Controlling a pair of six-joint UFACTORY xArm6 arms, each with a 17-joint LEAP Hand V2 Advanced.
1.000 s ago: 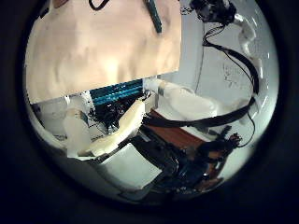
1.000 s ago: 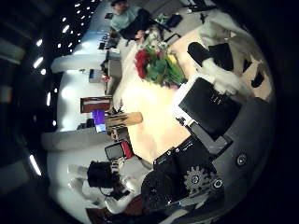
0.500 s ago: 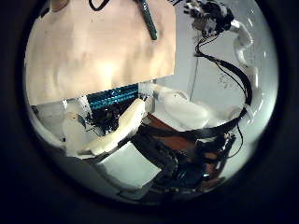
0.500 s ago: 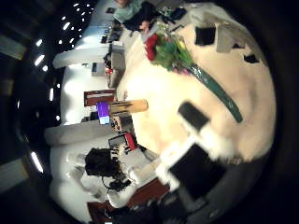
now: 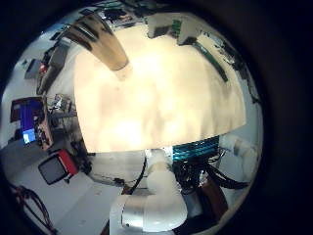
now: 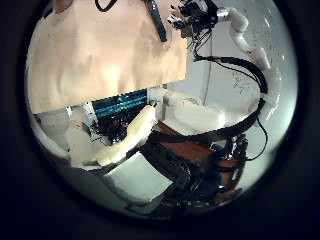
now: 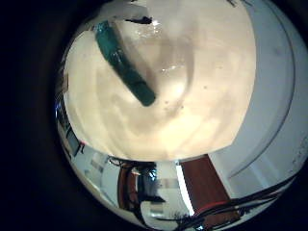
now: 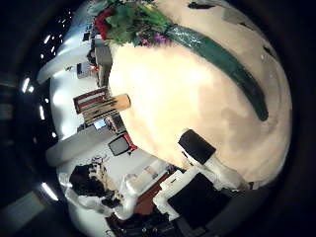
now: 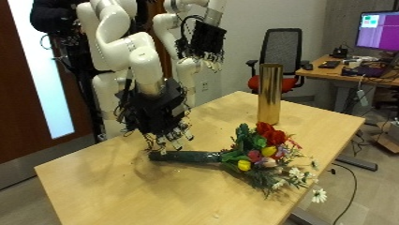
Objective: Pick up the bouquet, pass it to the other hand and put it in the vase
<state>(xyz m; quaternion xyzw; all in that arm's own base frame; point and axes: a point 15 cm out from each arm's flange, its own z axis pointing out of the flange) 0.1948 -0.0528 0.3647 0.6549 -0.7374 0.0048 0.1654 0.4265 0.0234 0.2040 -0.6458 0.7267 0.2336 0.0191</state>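
The bouquet (image 9: 249,156) lies flat on the wooden table (image 9: 112,192), with its dark green wrapped stem pointing at the right hand (image 9: 160,114). Its red, yellow and white flowers lie near the tall gold vase (image 9: 268,94). The vase stands upright on the table just behind the flowers.

The right hand hangs low over the stem end, with its fingers pointing down and loosely spread. It holds nothing. The left hand (image 9: 202,42) is high up and farther back, well away from the table. Its fingers hang relaxed and are empty too. Nothing lies between the right hand and the stem.

An office chair (image 9: 285,52) stands behind the table.

The right thumb side palm view shows the stem and part of the flowers close below. The right little finger side palm view shows only the green stem (image 7: 125,64). The left little finger side palm view shows the vase (image 5: 106,44) from above.
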